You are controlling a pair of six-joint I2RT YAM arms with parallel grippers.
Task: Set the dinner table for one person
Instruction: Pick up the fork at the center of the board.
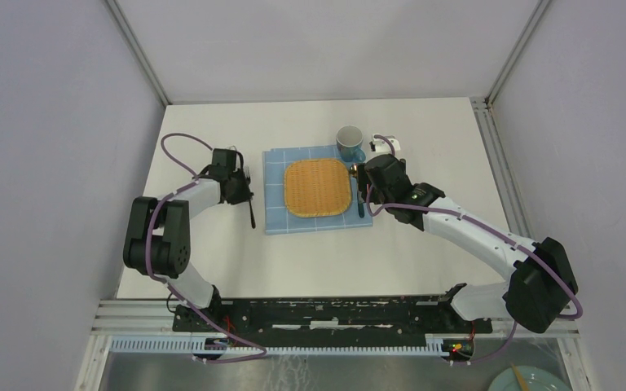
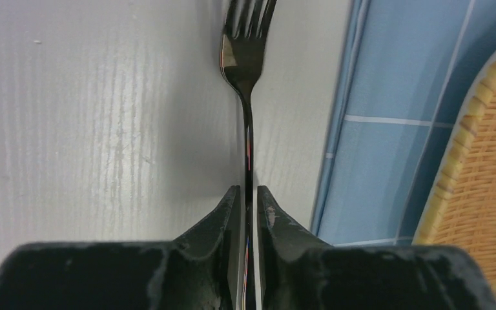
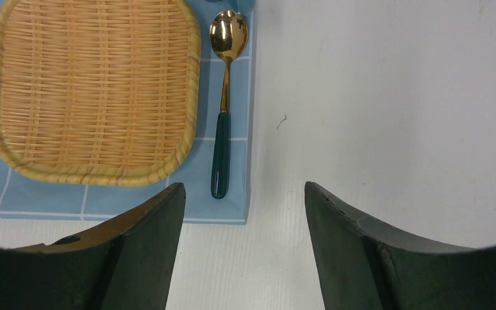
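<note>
One blue checked cloth [image 1: 275, 216] lies on the white desk [image 1: 424, 244], which spreads out well past it on every side. Centred on the cloth sits one square woven tray [image 1: 318, 188], tan with rounded corners. One grey-blue mug [image 1: 350, 142] stands at the cloth's far right corner. One spoon [image 3: 223, 123], with a gold bowl and a dark green handle, lies on the cloth along its right edge, just beside the tray, with its bowl pointing to the far side. One black fork [image 2: 248, 123] sits on the bare desk just off the cloth's left edge and parallel to it.

The left fingers [image 2: 232, 206] closely flank the fork's handle; whether they are pinching it or have let go cannot be told. The right fingers [image 3: 168, 213] are spread wide with nothing between them, above the cloth's near right corner.
</note>
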